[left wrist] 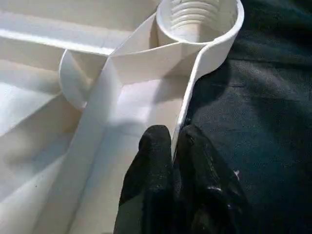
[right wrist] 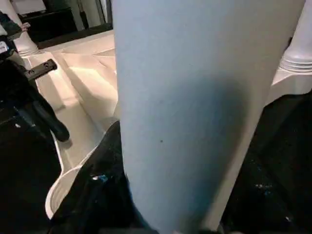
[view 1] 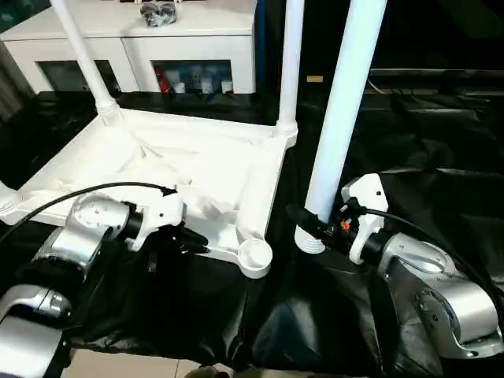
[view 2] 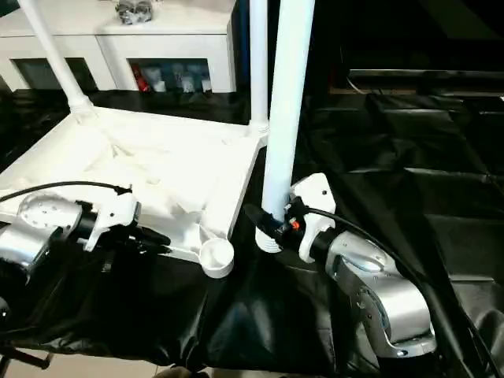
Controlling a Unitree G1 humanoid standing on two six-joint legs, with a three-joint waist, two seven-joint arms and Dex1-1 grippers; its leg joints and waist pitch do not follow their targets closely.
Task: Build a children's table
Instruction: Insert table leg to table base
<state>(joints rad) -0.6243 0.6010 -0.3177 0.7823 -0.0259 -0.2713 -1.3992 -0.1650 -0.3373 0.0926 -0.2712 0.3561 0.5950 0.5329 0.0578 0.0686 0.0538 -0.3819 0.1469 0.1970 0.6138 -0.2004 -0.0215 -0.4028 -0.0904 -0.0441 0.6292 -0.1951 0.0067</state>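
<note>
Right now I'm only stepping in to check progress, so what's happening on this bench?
The robot is assembling a children's table. The white tabletop lies upside down on black sheeting, with two legs already standing in its far corner sockets. The left pincer straddles the tabletop's near rim beside the empty near corner socket. The right pincer holds another leg upright, its lower end beside that socket, not yet in it.

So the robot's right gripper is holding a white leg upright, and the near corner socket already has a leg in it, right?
Not quite. The right gripper does hold a leg upright, but the near corner socket is empty, as the left eye view shows.
</note>
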